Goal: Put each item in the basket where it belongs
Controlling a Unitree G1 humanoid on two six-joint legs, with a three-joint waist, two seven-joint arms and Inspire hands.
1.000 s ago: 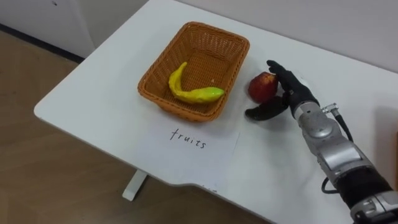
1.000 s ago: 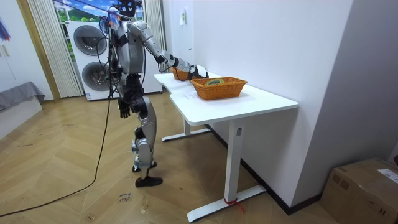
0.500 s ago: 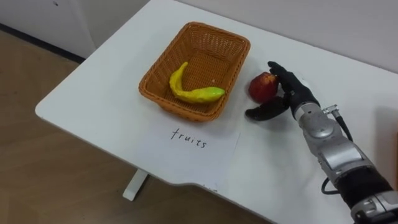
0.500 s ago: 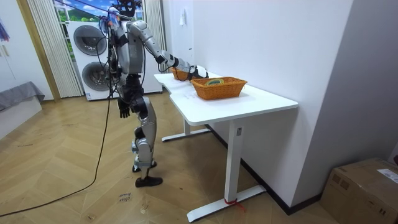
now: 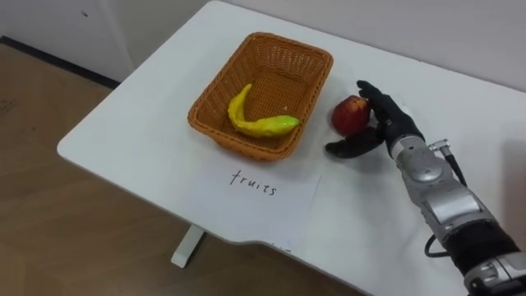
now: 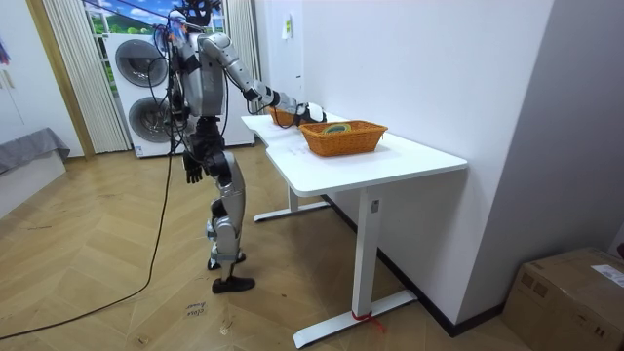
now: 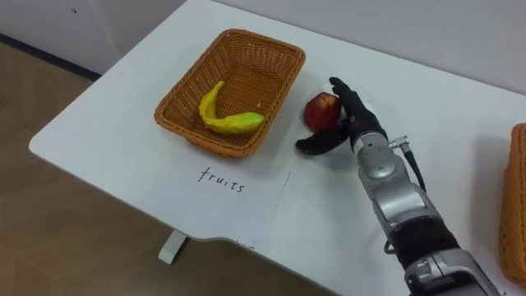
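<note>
While our right hand (image 5: 391, 122) sits unclenched at 3 o'clock of the apple (image 5: 349, 113), closing off-centre may roll it away

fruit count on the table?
2. A banana lies in the basket by the paper label; an apple sits on the table just outside it, at the right hand. The other basket has contents too small to tell.
</note>
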